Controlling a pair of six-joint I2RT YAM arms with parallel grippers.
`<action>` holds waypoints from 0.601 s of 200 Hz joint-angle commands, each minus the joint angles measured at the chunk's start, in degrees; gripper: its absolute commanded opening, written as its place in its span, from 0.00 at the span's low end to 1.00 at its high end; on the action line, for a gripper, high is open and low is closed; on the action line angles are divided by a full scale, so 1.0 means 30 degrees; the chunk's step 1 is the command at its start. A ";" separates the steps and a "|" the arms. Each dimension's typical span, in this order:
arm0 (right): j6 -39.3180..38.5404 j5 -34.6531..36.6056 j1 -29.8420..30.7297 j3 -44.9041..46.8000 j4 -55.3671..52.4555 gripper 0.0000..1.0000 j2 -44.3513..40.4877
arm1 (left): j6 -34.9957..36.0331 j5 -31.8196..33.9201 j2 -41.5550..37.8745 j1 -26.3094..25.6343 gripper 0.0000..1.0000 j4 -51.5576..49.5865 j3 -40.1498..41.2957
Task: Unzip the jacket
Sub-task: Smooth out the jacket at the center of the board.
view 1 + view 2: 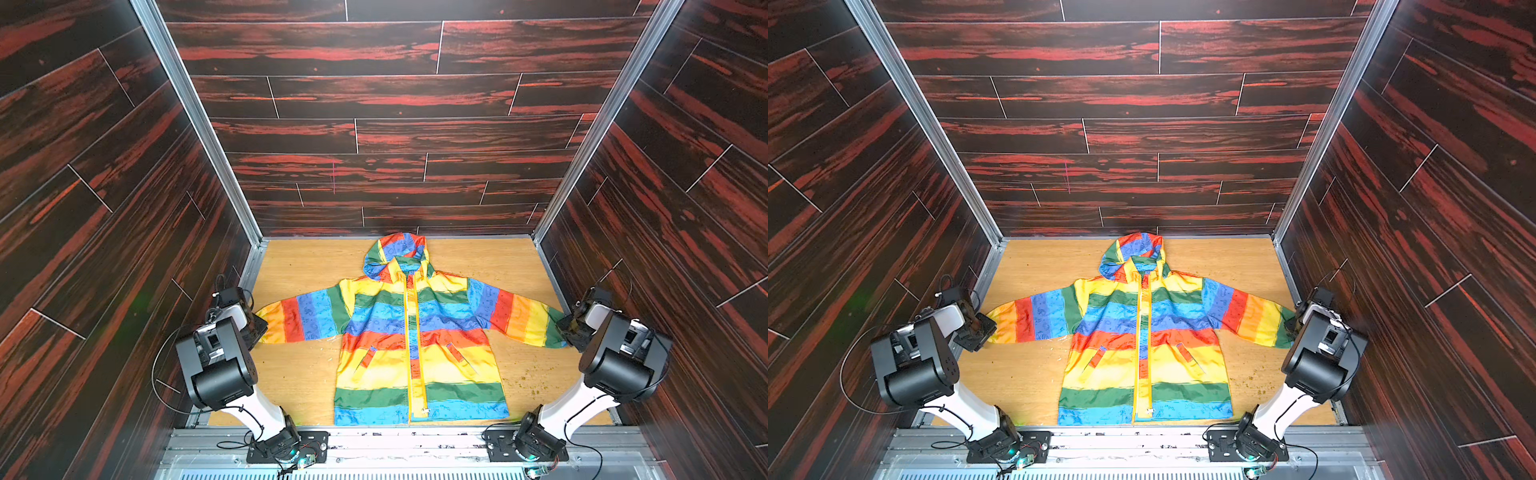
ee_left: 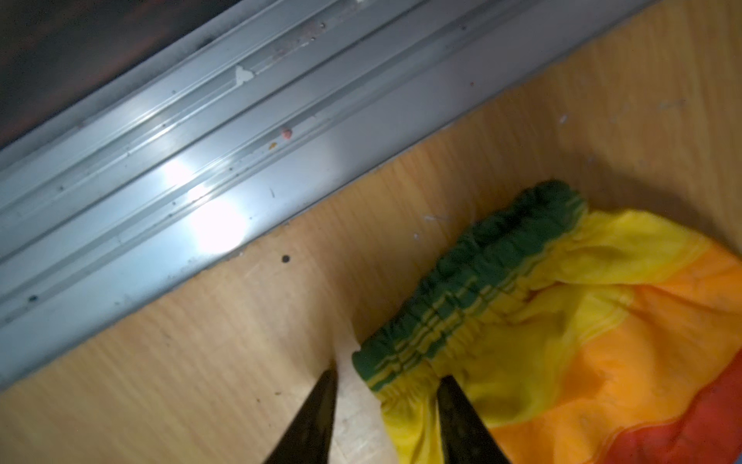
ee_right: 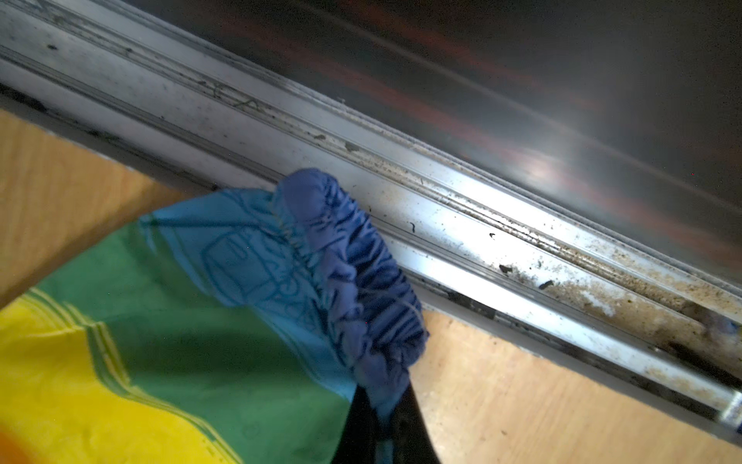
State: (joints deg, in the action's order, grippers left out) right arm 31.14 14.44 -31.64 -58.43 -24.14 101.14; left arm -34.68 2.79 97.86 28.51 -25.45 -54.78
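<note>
Jacket (image 1: 419, 340) lies flat on the table (image 1: 299, 374), lower centre in both top views, hood toward the back wall (image 1: 395, 124), sleeves spread to either side. Left claw (image 2: 387, 375) is open, its fingers apart and straddling the end of the green cuff (image 2: 473, 273). Right claw (image 3: 383, 395) is pinched shut on the blue cuff (image 3: 361, 273), just beside the aluminium rail (image 3: 482, 225). Crumbs (image 1: 532, 384) lie on the table right of the hem.

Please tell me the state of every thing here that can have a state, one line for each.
jacket: spread flat, front up
zipper: slider seems low, near the bottom edge; open or closed unclear
left end effector: open, jaws either side of the green cuff
right end effector: shut on the blue cuff
</note>
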 commanded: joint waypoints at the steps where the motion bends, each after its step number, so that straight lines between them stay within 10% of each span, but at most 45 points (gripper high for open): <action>1: 0.0351 -0.0795 -0.0089 0.0360 -0.0187 0.01 0.0276 | 0.0032 0.0126 0.0110 0.0107 0.27 -0.0272 -0.0283; 41: 0.1260 -0.0976 -0.0089 0.1246 -0.0237 0.00 -0.1022 | -0.0872 0.0486 -0.1369 0.0105 0.09 -0.0882 0.0598; 120: 0.2007 0.1034 -0.0227 0.2626 -0.0738 0.00 -0.3584 | -0.1897 0.2389 -0.3646 0.0113 0.06 -0.1505 0.2065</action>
State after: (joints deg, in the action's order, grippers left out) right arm 36.25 14.90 -31.66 -50.09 -24.58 91.18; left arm -39.27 5.61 87.53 28.51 -27.75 -48.10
